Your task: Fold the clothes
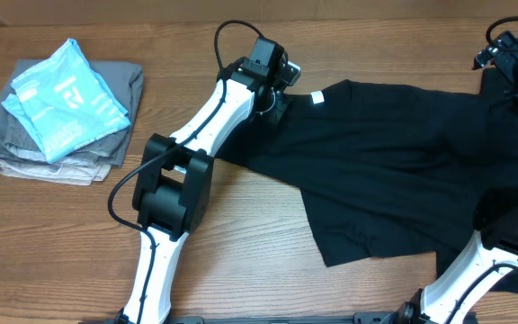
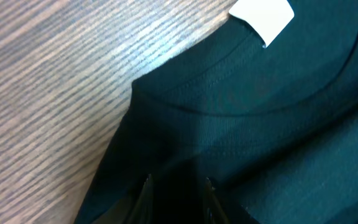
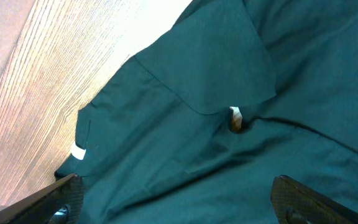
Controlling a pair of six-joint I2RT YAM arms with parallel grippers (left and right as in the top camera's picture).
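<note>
Closest to the lens, the left gripper (image 2: 176,186) is biting down at the collar of the black T-shirt (image 1: 394,153), just beside the white neck label (image 1: 317,98). Its fingers are sitting narrow, with a ridge of dark fabric bunching up between them, so it's looking like a proper pinch on the shirt. Bare wood of the table (image 1: 241,243) is showing right next to the label, on the side away from the shirt's body.

The shirt itself is lying mostly flat on the table. The label is sitting at the end nearest the left arm (image 1: 214,108), and the body is spreading away from the label toward the right arm (image 1: 488,261), wrinkling here and there. One sleeve is sticking out toward the near table edge, well apart from the label.

Over at the end of the shirt far from the label, the right gripper (image 3: 179,193) is hovering above the cloth with its jaws spreading wide.

Well away from the label, on the opposite side from the shirt, a pile is sitting. A light-blue garment (image 1: 66,94) with white print is lying on top of a grey folded garment (image 1: 124,81), with a beige garment (image 1: 52,169) peeking out underneath.
</note>
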